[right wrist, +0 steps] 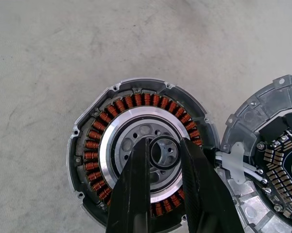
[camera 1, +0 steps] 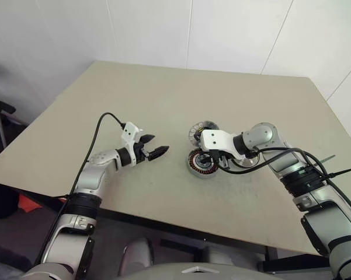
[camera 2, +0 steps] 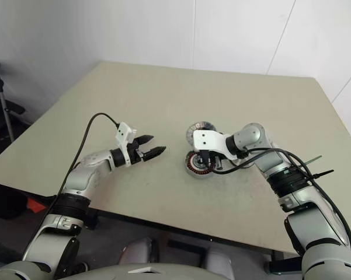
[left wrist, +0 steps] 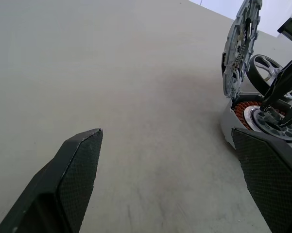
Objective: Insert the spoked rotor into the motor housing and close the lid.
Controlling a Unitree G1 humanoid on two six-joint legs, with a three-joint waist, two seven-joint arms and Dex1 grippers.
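Nearest, the left gripper (camera 1: 157, 151) hovers over bare table (camera 1: 163, 99) with its fingers spread wide, holding nothing. Further right, the right gripper (right wrist: 163, 145) points down into the motor housing (right wrist: 94, 145), its fingers narrowed around a small dark ring (right wrist: 164, 151) at the hub. Beyond it, the lid (left wrist: 240, 43) stands swung up, still hinged to the housing. Behind that, the spoked rotor (left wrist: 268, 68) lies on the table, mostly hidden by the lid and the arm.
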